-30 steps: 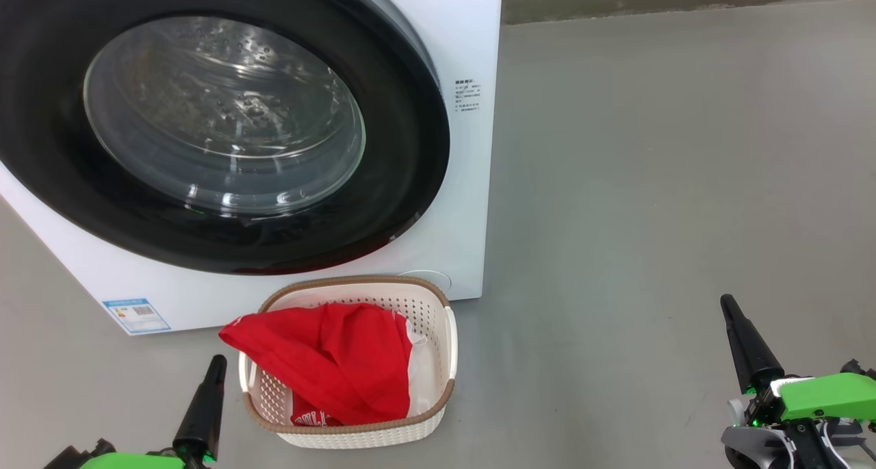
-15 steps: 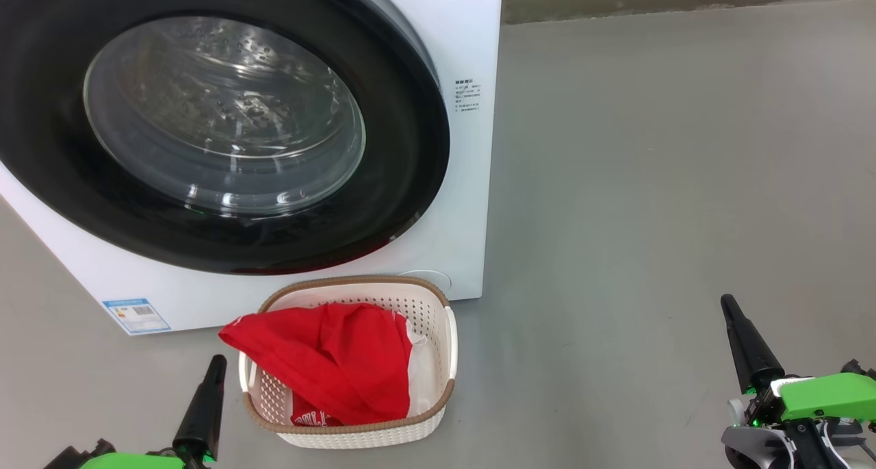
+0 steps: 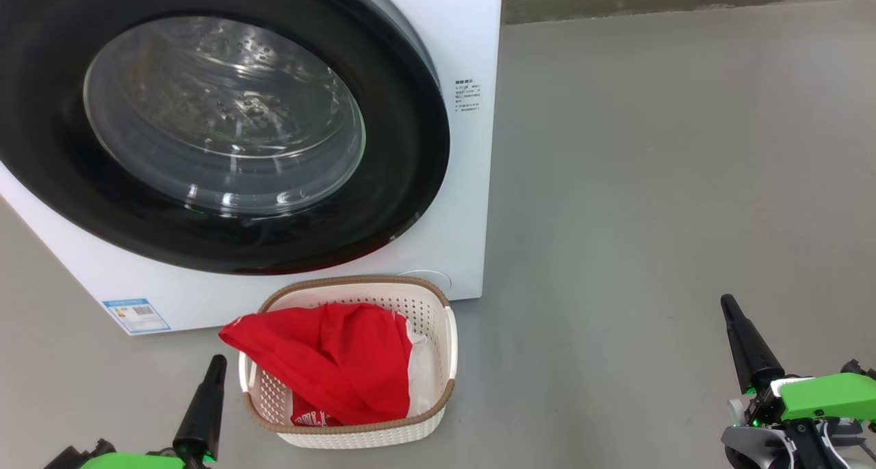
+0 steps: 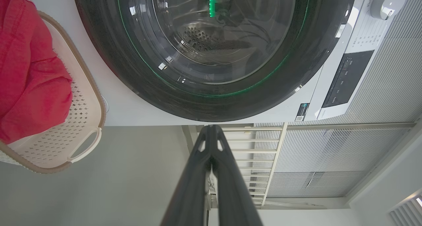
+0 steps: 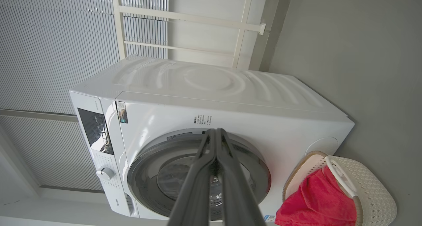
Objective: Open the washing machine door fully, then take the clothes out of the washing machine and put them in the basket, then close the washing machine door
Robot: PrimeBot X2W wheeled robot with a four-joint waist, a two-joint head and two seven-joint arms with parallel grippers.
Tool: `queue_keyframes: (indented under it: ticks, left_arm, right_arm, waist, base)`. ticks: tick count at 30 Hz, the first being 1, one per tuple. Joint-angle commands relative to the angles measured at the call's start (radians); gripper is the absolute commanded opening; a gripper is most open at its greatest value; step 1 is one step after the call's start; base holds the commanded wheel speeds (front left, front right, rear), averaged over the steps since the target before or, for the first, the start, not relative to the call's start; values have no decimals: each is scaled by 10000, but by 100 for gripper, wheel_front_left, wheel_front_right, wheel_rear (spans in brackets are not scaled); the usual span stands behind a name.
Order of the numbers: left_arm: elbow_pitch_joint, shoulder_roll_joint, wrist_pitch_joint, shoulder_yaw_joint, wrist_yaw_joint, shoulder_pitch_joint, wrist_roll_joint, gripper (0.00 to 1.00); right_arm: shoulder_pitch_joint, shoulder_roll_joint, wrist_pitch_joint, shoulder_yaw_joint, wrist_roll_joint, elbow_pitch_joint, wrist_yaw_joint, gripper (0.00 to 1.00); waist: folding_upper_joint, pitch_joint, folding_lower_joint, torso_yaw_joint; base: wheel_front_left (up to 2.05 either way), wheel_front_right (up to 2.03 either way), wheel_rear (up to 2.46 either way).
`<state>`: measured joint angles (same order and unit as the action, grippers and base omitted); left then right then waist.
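The washing machine (image 3: 472, 181) (image 5: 214, 97) stands at the upper left, and its door (image 3: 383, 202) (image 4: 211, 104) (image 5: 254, 166), black-rimmed with a glass bowl, lies flush against the front. In front of it on the floor sits the basket (image 3: 438, 394) (image 4: 82, 146) (image 5: 372, 189) with the red clothes (image 3: 328, 359) (image 4: 29, 77) (image 5: 316, 203) piled inside, one corner hanging over its left rim. My left gripper (image 3: 215, 363) (image 4: 211, 128) is shut and empty, low beside the basket's left. At the lower right my right gripper (image 3: 727, 303) (image 5: 216, 131) is shut and empty, well clear of the basket.
Grey floor (image 3: 650, 181) stretches to the right of the machine. A wall base (image 3: 684, 3) runs along the far edge. White railings and ribbed panels (image 4: 329, 153) stand behind and beside the machine.
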<state>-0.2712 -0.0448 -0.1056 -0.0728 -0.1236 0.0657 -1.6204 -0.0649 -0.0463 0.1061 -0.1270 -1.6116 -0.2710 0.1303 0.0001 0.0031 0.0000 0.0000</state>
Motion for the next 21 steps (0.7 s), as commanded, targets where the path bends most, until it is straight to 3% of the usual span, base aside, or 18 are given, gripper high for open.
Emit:
queue_keyframes:
  ticks: [1,21]
  left_arm:
    - [262,-89,-45,-371,-71,419,86,0]
    - [262,-80,-56,-385,-71,421,97,0]
  right_arm:
    - [-430,-53,64,141,23,263,4,0]
    - [-430,-49,68,135,27,263,4,0]
  waist:
    - [-1,0,0,0]
    - [-1,0,0,0]
  base:
    - [0,0,0]
    - [0,0,0]
